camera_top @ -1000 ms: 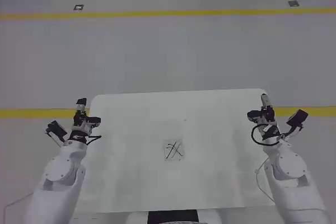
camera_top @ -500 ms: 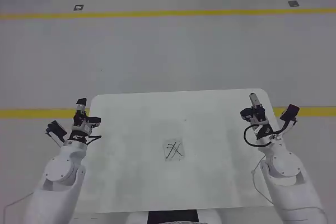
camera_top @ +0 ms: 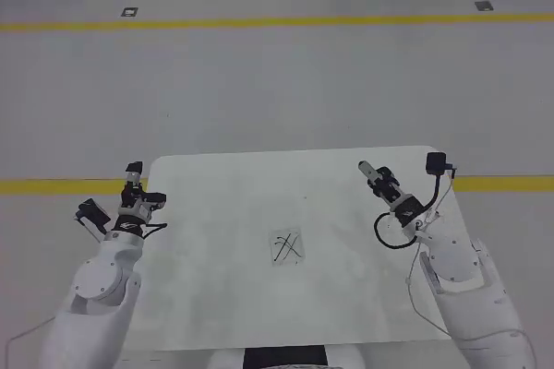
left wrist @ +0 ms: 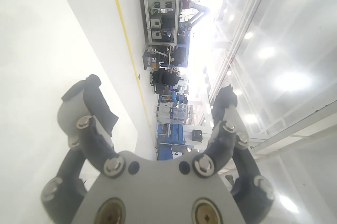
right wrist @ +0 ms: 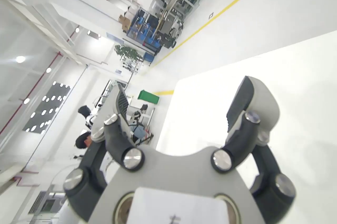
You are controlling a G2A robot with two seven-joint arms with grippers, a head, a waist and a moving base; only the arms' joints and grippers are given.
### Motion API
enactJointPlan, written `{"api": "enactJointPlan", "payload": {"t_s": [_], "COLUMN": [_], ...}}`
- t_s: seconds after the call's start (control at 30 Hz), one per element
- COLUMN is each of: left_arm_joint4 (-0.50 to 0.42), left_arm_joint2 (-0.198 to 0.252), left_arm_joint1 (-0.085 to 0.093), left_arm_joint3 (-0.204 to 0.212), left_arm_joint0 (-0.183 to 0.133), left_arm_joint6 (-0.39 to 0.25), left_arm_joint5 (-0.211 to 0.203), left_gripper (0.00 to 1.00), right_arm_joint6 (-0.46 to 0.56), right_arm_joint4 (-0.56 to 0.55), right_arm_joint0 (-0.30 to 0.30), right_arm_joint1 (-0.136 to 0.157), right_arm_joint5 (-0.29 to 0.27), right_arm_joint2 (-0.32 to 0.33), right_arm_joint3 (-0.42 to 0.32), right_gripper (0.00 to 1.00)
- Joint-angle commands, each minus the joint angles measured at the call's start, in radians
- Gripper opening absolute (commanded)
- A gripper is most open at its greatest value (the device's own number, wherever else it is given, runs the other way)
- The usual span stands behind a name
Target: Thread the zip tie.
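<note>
Thin black zip ties [camera_top: 286,246] lie crossed near the middle of the white table [camera_top: 222,277]. My left gripper [camera_top: 134,172] hangs at the table's left edge, far from the ties; in the left wrist view [left wrist: 158,88] its fingers [left wrist: 87,101] stand wide apart with nothing between them. My right gripper [camera_top: 365,169] is over the table's far right part, pointing toward the far left, well apart from the ties. In the right wrist view [right wrist: 184,96] it is open and holds nothing.
The table's far edge and rounded corners lie close to both grippers. A yellow floor line [camera_top: 37,186] runs behind the table on both sides. A wide stretch of bare tabletop lies between the two arms.
My right arm has swung inward from the table's right edge to above its far right part, the gripper turning toward the left. The left arm has kept still.
</note>
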Motion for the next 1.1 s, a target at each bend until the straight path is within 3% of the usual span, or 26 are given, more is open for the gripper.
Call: {"api": "enactJointPlan", "payload": {"t_s": [0.0,0.27,0.37,0.6,0.77,0.87,1.07], "left_arm_joint4": [0.000,0.000,0.000,0.000,0.000,0.000,0.000], "left_arm_joint2": [0.000,0.000,0.000,0.000,0.000,0.000,0.000], "left_arm_joint1": [0.000,0.000,0.000,0.000,0.000,0.000,0.000], "left_arm_joint3": [0.000,0.000,0.000,0.000,0.000,0.000,0.000], "left_arm_joint0": [0.000,0.000,0.000,0.000,0.000,0.000,0.000], "left_arm_joint6": [0.000,0.000,0.000,0.000,0.000,0.000,0.000], "left_arm_joint5": [0.000,0.000,0.000,0.000,0.000,0.000,0.000], "left_gripper": [1.00,1.00,1.00,1.00,1.00,1.00,1.00], "right_arm_joint6": [-0.006,-0.006,0.033,0.179,0.284,0.326,0.326], "right_arm_joint4": [0.002,0.002,-0.058,-0.140,-0.184,-0.191,-0.191], "right_arm_joint0": [0.000,0.000,0.022,0.118,0.186,0.194,0.194], "right_arm_joint1": [0.000,0.000,0.003,0.005,0.001,0.001,0.001], "right_arm_joint5": [0.001,0.001,-0.010,-0.017,-0.013,-0.036,-0.036], "right_arm_joint2": [0.001,0.001,-0.010,-0.087,-0.173,-0.205,-0.205], "right_arm_joint3": [0.000,0.000,-0.025,-0.055,-0.036,-0.033,-0.033], "right_gripper": [1.00,1.00,1.00,1.00,1.00,1.00,1.00]}}
